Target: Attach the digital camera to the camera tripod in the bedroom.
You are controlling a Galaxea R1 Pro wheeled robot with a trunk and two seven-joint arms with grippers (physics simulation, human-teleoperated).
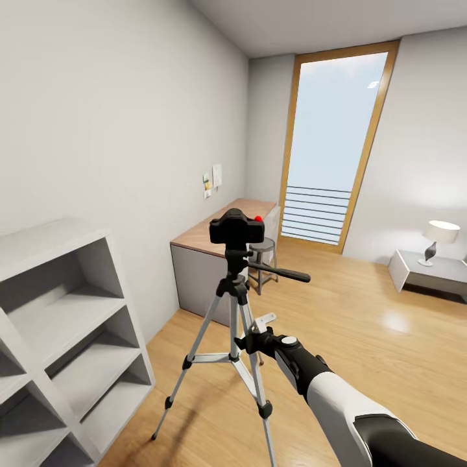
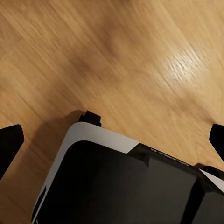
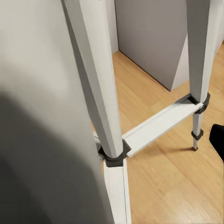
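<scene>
The bedroom's wood-plank floor (image 1: 337, 324) runs glossy from the foreground to a tall wood-framed window (image 1: 334, 139) at 12 o'clock, between light grey walls (image 1: 97, 117). A white cube shelf (image 1: 65, 344) stands at 9 o'clock against the left wall, and beyond it a grey desk with a wooden top (image 1: 207, 259) sits along the same wall, with a small stool (image 1: 263, 263) just beside it. At 2 o'clock a low white table (image 1: 415, 272) carries a lamp (image 1: 438, 241). The camera tripod (image 1: 233, 344) stands on the floor at the centre of the head view, legs spread, with the digital camera (image 1: 237, 228) sitting on its black head, red dot up. The right arm reaches in from 5 o'clock, and the right gripper (image 1: 250, 342) is close against the tripod's legs; whether it is wide or narrow cannot be told. In the left wrist view the left gripper (image 2: 112, 140) hangs wide apart over bare floor and the robot's black-and-white base (image 2: 126, 182).
</scene>
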